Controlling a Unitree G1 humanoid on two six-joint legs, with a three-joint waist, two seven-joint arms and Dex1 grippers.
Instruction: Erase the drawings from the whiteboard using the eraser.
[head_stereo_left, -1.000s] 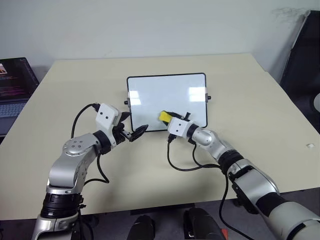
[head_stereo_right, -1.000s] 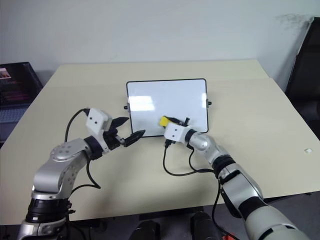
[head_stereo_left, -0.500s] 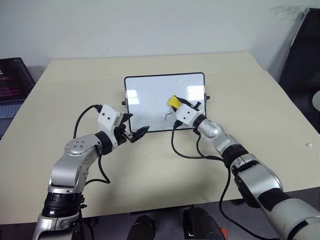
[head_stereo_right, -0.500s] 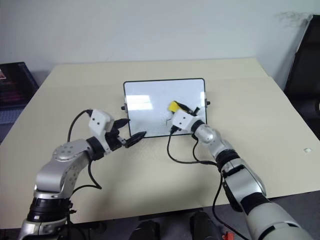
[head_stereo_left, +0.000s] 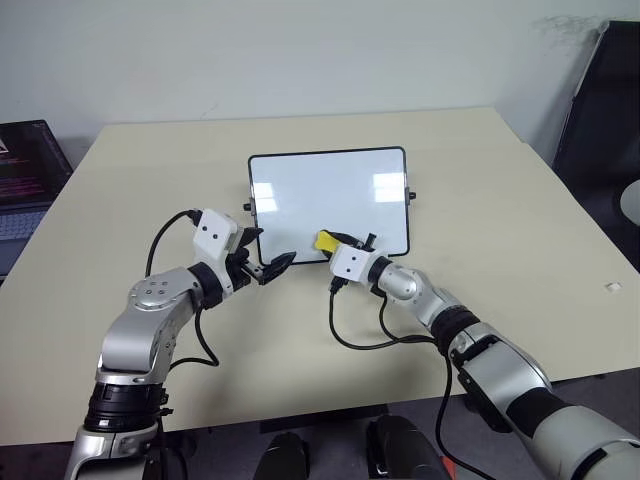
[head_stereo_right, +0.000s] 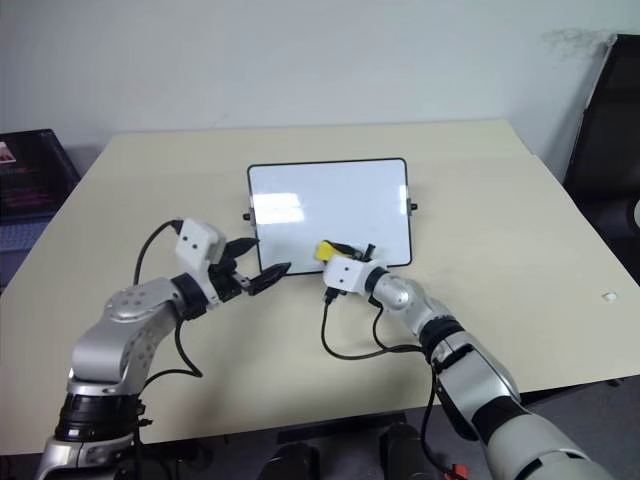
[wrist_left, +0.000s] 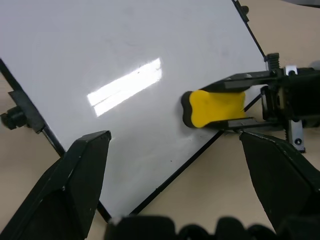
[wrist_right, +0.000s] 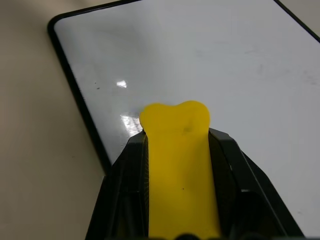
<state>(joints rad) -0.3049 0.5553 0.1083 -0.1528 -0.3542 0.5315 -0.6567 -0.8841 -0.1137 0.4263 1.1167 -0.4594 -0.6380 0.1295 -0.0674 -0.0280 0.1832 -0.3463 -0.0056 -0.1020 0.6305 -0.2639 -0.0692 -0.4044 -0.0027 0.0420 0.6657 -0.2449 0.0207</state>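
At the table's left edge, a laptop (head_stereo_left: 25, 180) sits well clear of the whiteboard (head_stereo_left: 330, 195).

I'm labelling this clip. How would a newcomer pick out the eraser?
On the beige table lies a black-framed whiteboard. At its near edge the right gripper pinches the eraser, the only yellow thing there.

The right gripper (head_stereo_left: 330, 240), clamped on the eraser (head_stereo_left: 326, 240), is now back at the lower middle of the whiteboard (head_stereo_left: 300, 190), down from its centre-right half a second ago; the faint strokes there are gone.
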